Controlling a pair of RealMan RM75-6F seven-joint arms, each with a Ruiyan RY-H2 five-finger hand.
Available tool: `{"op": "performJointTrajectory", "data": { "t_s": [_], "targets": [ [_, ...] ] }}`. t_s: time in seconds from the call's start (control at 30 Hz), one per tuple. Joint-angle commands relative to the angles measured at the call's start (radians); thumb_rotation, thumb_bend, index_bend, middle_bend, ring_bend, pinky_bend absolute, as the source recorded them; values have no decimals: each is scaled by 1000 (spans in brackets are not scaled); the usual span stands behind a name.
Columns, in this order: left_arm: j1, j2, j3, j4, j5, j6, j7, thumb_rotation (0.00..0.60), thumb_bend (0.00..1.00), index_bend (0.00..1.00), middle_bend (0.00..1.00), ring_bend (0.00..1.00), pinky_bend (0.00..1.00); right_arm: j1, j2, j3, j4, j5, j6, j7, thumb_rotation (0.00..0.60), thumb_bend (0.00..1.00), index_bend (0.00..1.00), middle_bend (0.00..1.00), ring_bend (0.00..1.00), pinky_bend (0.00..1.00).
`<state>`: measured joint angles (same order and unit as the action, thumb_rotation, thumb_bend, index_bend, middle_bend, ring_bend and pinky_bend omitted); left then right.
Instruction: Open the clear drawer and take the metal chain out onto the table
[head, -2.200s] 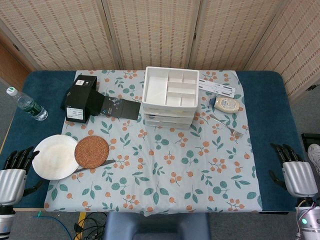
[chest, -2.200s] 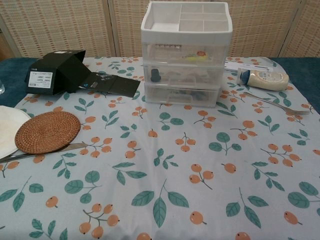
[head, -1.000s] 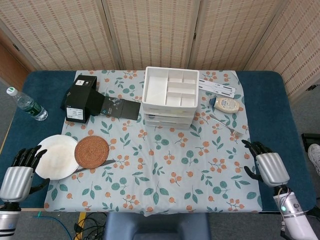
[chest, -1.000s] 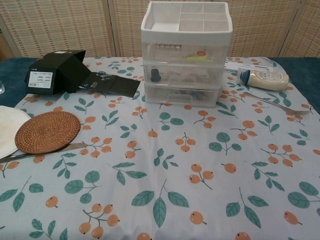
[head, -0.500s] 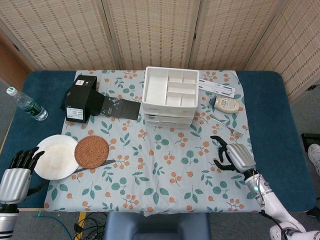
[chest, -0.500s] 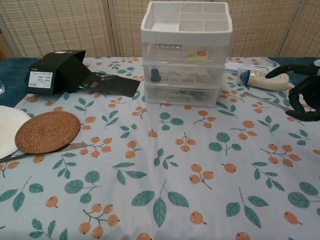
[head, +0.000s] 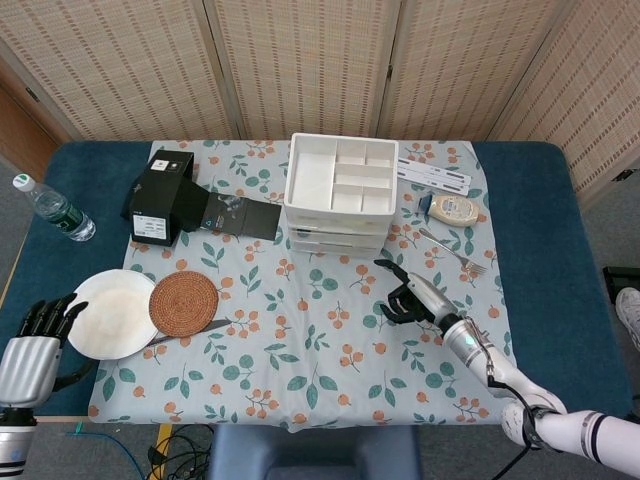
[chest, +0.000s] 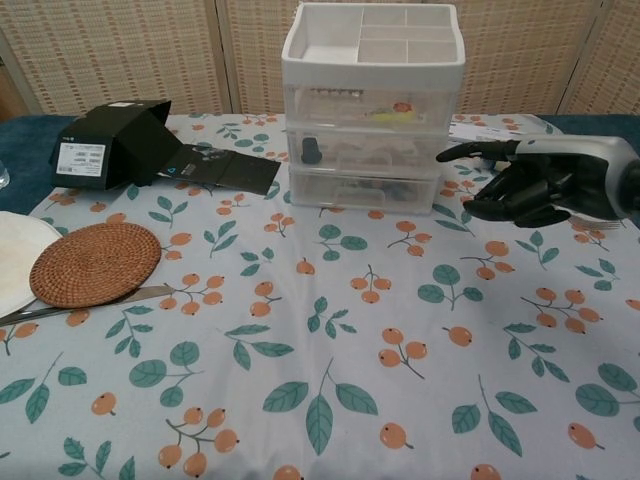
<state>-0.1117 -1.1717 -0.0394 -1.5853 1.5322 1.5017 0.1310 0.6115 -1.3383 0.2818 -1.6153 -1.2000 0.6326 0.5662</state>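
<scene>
The white drawer unit (head: 340, 190) stands at the back middle of the table with three clear drawers, all closed. Through the top drawer front (chest: 365, 103) I see a pale linked strip and something yellow; whether that strip is the metal chain I cannot tell. The middle drawer (chest: 365, 150) holds a dark object. My right hand (head: 412, 298) (chest: 545, 180) hovers just right of the lower drawers, holding nothing, one finger stretched toward the unit and the others loosely curved. My left hand (head: 28, 352) rests off the table's near left corner, empty, fingers apart.
A black box (head: 160, 195) lies left of the unit. A woven coaster (head: 184, 303), white plate (head: 108, 313) and knife (head: 190, 330) sit front left. A water bottle (head: 52, 207) is at the far left. A squeeze bottle (head: 452, 208) and fork (head: 455, 252) lie right of the unit.
My right hand has swept from the table's right edge leftward and forward to just beside the drawers. The left hand has barely moved. The drawers stay closed.
</scene>
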Motion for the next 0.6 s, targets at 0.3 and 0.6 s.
{"op": "performJointTrajectory", "data": {
  "t_s": [0.3,0.6],
  "targets": [
    [-1,5,1,-3,-3,-5,2,600,169,157,120,119,94,89,-137,102,132,44,-51,182,600,534,15,854,989,1000],
    [-2,15,0,-16,2,-1,5,600,169,157,120,119,94,173,-227,151,232,68,-128,263,600,545,15,859,993,1000]
  ]
}}
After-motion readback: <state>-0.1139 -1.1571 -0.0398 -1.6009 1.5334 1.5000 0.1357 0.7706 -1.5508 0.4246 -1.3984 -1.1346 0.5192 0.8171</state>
